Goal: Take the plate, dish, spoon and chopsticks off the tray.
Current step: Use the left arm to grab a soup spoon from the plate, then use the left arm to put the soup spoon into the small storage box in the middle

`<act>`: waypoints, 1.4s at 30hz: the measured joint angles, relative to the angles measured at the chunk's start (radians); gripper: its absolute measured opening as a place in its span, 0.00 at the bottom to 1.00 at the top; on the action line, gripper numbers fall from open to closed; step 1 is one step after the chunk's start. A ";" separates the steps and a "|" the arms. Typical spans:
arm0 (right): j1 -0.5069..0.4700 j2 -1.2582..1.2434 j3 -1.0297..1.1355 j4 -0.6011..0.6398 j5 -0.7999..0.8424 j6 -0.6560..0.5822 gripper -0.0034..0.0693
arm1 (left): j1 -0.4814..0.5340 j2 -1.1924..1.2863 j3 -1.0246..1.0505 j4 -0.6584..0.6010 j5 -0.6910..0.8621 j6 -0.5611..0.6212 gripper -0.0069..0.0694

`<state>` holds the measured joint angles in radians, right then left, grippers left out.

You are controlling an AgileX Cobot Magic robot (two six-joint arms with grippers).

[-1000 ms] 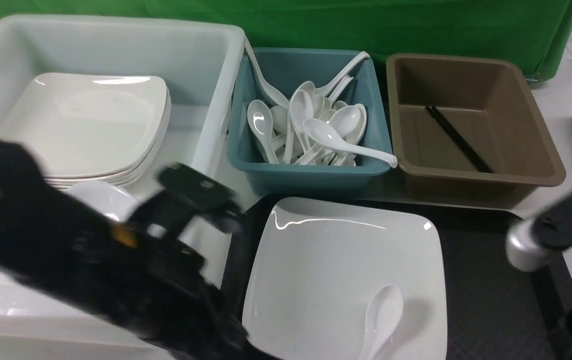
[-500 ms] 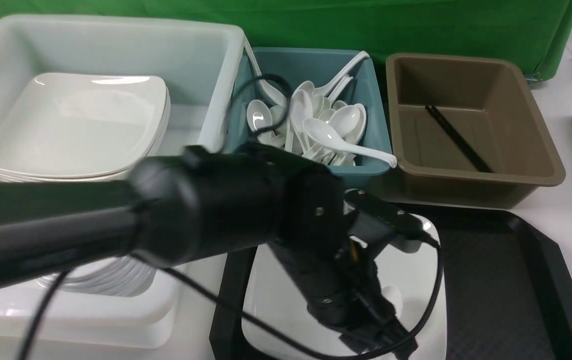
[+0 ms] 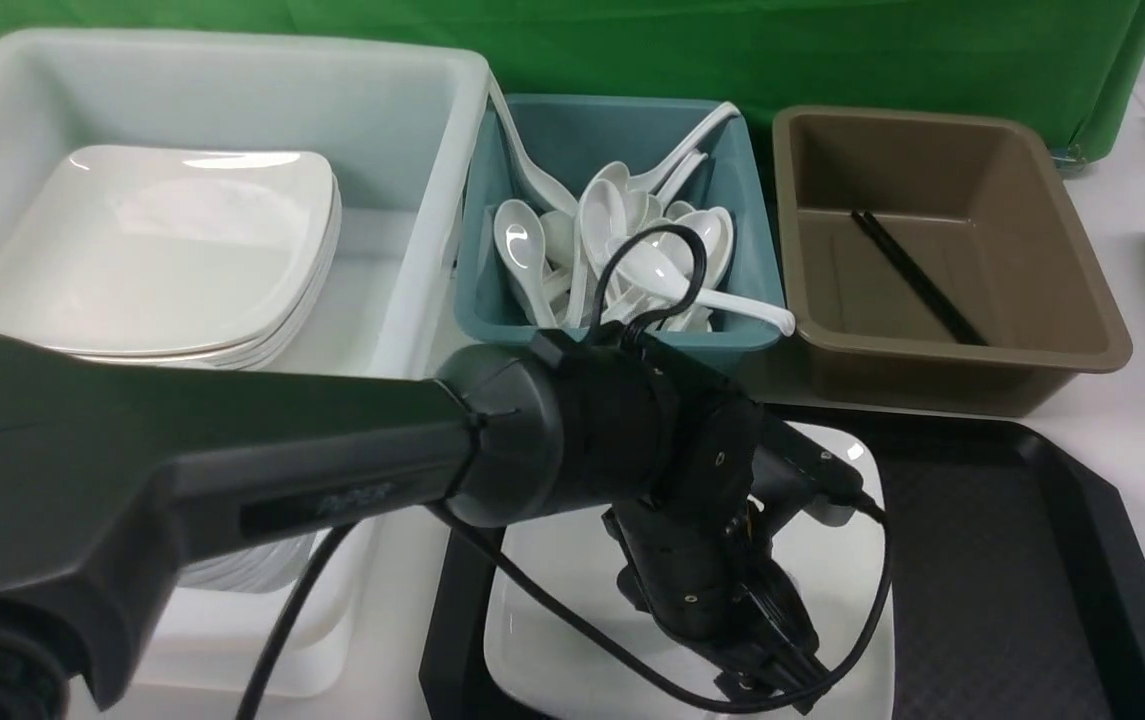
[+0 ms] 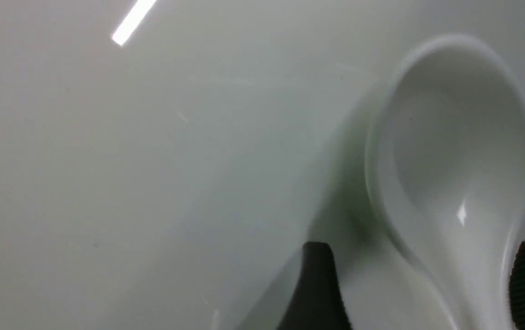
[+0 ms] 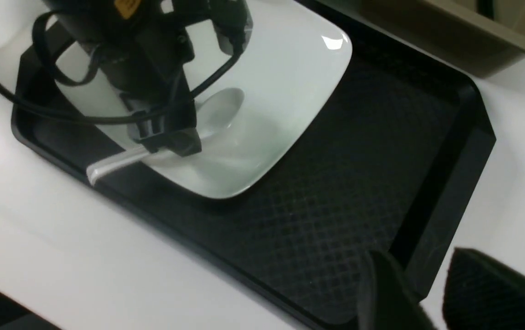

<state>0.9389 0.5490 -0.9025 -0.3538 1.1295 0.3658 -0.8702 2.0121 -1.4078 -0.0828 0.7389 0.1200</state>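
Currently, left gripper [image 4: 425, 282] jaws are set apart astride the spoon [image 4: 450, 151] handle on the plate [image 4: 152, 160]. Closure should be centred on the handle.

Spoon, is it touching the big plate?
Touching. The right wrist view shows the spoon lying on the plate, its bowl resting on the glossy surface.

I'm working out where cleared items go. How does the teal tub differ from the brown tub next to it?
The teal tub is piled with white soup spoons, while the brown tub holds only a pair of black chopsticks lying flat on its floor. The teal tub looks narrower and the brown tub wider. Both are open-topped rectangular tubs, side by side just beyond the black tray.
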 joint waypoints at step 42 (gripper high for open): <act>0.000 0.000 0.000 -0.056 0.000 0.069 0.37 | 0.459 0.204 -0.602 0.083 -0.284 0.002 0.40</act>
<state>0.9389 0.5490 -0.9025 -0.4102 1.1295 0.4351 -0.4113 2.2161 -2.0093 0.0000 0.4549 0.1216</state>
